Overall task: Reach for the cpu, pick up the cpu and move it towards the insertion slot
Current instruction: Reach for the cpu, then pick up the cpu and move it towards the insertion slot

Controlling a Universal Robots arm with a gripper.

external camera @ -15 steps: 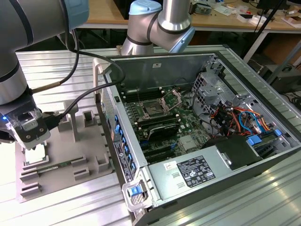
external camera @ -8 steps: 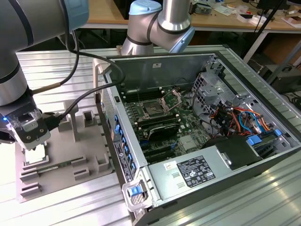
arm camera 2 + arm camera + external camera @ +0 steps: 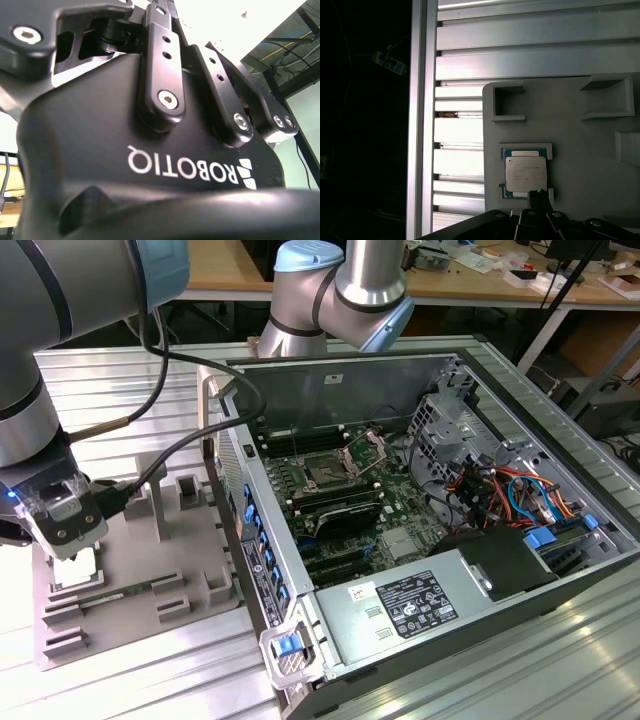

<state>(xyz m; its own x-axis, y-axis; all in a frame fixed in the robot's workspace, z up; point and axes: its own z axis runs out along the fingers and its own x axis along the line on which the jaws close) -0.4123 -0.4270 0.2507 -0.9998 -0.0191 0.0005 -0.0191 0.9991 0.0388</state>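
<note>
At the exterior view's lower left, the pincer [image 3: 68, 540] hangs just above the cpu [image 3: 525, 172] — the grey tray [image 3: 580, 160] recess likely keeps it square for grasping; its fingers are together.

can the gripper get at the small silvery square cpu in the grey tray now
Probably yes: the small silvery square cpu lies uncovered in a recess of the grey plastic tray, with the gripper close above it.

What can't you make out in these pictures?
Exterior view: the gripper covers part of the cpu, so contact is unclear.
First wrist view: the picture's edge cuts off the grey tray.
Exterior view: the insertion slot is too small to show its pins.
</note>
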